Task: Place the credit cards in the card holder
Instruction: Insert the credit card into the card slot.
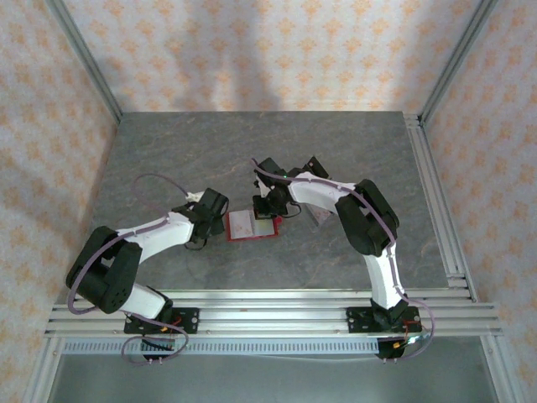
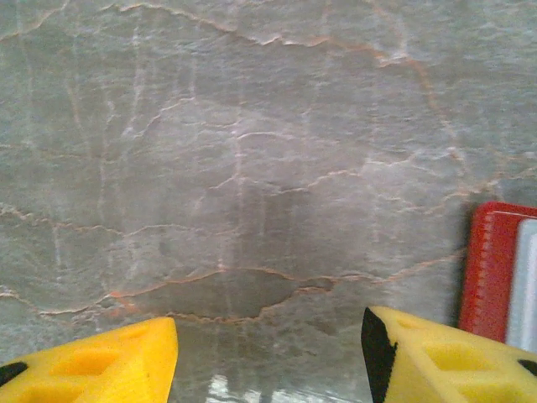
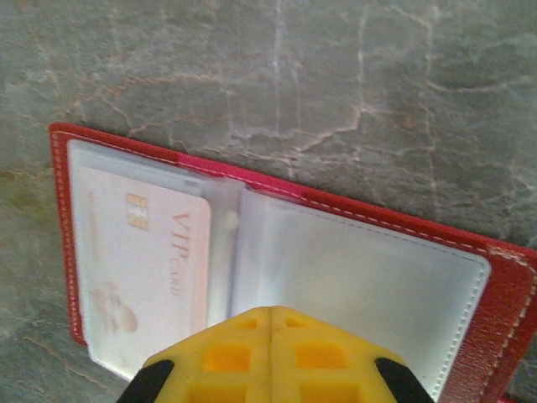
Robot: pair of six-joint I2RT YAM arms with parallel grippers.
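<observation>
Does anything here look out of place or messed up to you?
Nothing stands out. The red card holder lies open and flat on the table, with one pinkish VIP card sitting squarely inside one of its clear sleeves. No damage or spill shows.

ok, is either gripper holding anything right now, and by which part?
Nothing is held. The left gripper is open over bare table beside the card holder. The right gripper is shut and empty, above the open holder.

"VIP CARD" is printed in reddish letters along the pale card (image 3: 143, 269) held inside the wallet (image 3: 512, 311); nothing else can be read.
</observation>
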